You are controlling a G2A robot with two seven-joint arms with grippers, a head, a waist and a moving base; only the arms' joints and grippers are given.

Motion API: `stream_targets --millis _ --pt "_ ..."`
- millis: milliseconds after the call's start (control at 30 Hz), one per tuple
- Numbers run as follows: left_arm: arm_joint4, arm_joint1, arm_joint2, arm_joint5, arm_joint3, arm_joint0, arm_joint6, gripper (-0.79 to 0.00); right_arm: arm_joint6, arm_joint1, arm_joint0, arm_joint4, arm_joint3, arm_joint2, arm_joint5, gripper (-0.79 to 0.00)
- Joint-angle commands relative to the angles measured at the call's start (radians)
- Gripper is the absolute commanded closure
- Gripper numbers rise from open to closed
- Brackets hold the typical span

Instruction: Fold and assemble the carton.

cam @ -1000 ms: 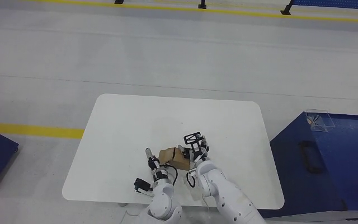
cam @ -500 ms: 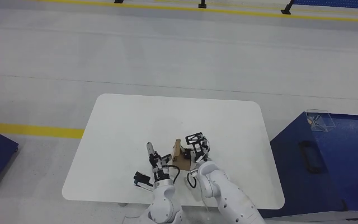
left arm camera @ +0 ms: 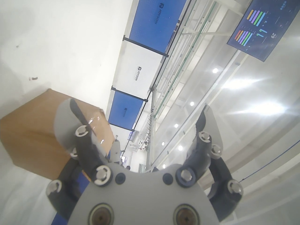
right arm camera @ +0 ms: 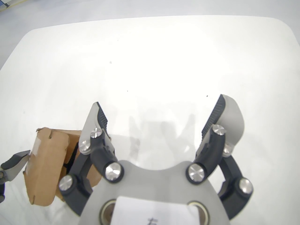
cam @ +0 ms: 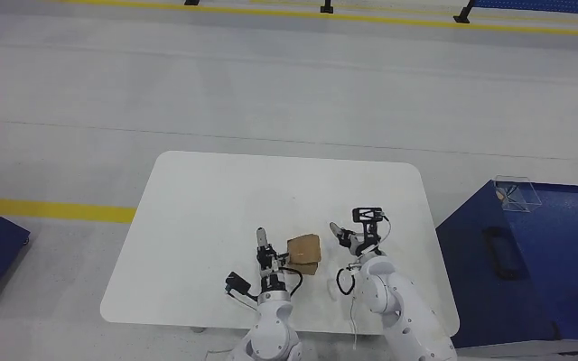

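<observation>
R arm (cam: 386,282) moved off carton (cam: 303,253) | both jaws spread | white table (cam: 203,208), grey floor (cam: 271,81)

Carton (cam: 303,250) plain brown. Table (cam: 226,199) white. Right tool (right arm camera: 160,101): grey fingers (right arm camera: 232,115), black ribbed pads (right arm camera: 212,113).

My left gripper (left arm camera: 138,105) spread wide, brown carton (left arm camera: 30,139) at its nine o'clock, one finger (left arm camera: 66,118) crossing in front of the carton's face, contact unclear to me

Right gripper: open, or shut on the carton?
Open. The right gripper is spread wide above the table; the carton lies off to one side, outside its jaws.
</observation>
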Motion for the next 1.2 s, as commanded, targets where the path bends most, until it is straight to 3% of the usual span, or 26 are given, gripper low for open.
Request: stream_targets --millis 0,167,433,533,900,1167 --pt "0.001 0.002 -0.024 -0.016 -0.042 0.017 0.001 -0.785 0.004 0.001 -0.007 0.003 0.002 0.005 -0.021 -0.785" --pt "-0.002 0.000 -0.074 0.056 -0.060 0.006 0.021 -0.785 0.018 0.002 -0.012 0.010 0.017 0.006 -0.055 -0.785" --pt "0.117 -0.004 -0.045 0.395 0.036 -0.044 -0.039 -0.785 0.043 0.004 -0.011 0.008 0.028 0.011 -0.088 -0.785" --pt "0.142 -0.002 -0.036 0.458 0.025 -0.033 -0.104 -0.785 0.043 0.004 -0.011 0.008 0.028 0.012 -0.089 -0.785" --pt "0.183 0.006 0.003 0.496 -0.045 0.054 -0.299 -0.785 0.043 0.004 -0.011 0.008 0.028 0.012 -0.089 -0.785" --pt "0.180 0.007 -0.015 0.473 -0.056 0.058 -0.288 -0.785 0.043 0.004 -0.011 0.008 0.028 0.012 -0.089 -0.785"
